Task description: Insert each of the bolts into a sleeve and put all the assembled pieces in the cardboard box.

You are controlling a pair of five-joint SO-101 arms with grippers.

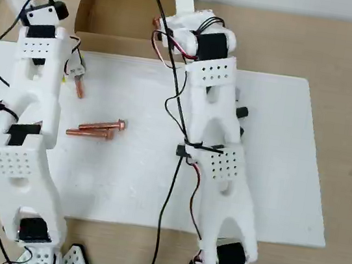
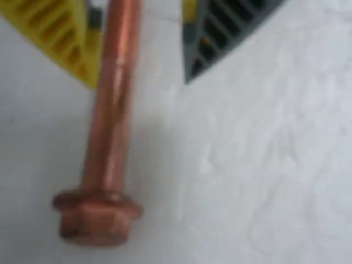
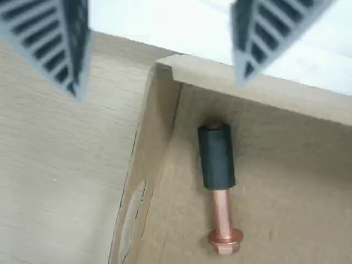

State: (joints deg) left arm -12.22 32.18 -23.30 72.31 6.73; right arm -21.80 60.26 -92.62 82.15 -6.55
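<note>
Our right hand is spread over the box. Our left hand is around a bolt; we cannot tell if it pinches. A loose hold could drop it.

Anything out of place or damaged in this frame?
Nothing stands out. One sleeved bolt lies flat inside the cardboard box; two bare bolts lie side by side on the mat; a third bolt sits in the open left gripper.

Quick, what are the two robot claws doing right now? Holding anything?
Left gripper: open, fingers either side of a copper flanged bolt, not clamped.
Right gripper: open, empty, above the brown cardboard box.
</note>
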